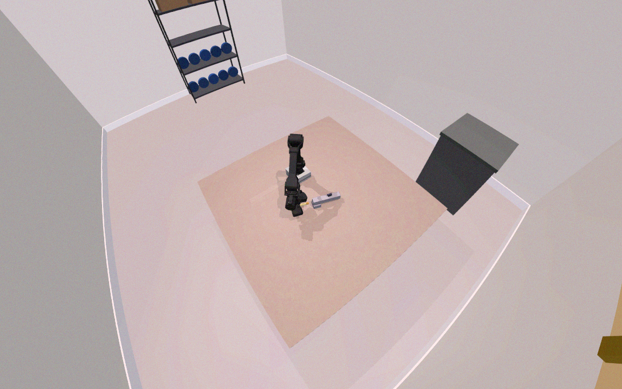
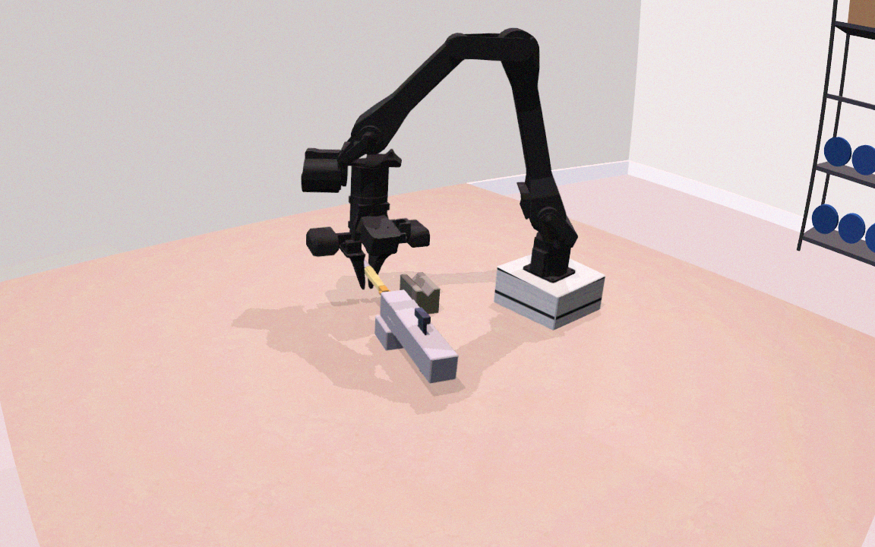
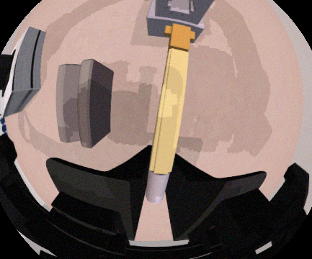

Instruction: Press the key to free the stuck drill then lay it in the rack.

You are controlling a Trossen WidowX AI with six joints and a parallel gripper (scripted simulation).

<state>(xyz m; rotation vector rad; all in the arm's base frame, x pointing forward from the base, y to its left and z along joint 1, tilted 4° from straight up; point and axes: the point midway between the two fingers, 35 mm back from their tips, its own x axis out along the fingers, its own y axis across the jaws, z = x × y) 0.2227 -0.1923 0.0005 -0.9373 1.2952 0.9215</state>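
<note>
The gripper [image 1: 301, 205] [image 2: 369, 279] [image 3: 157, 150] is pinching the drill [image 1: 304, 203] [image 2: 377, 279] [image 3: 170, 115] near its pale end. The yellow shaft is stretching toward the lilac housing [image 1: 325, 198] [image 2: 420, 333] [image 3: 179, 12], its orange tip lying right at the housing's end. The dark key [image 1: 329, 194] [image 2: 421, 318] is standing on top of the housing. The notched rack [image 2: 420, 291] [image 3: 91, 104] is sitting near the drill, holding nothing.

Top: high, far, looks down — ext.: side-on, mid-dist. — wrist: close, facing down; all share block [image 1: 325, 198] [image 2: 417, 333] [image 3: 179, 12].
</note>
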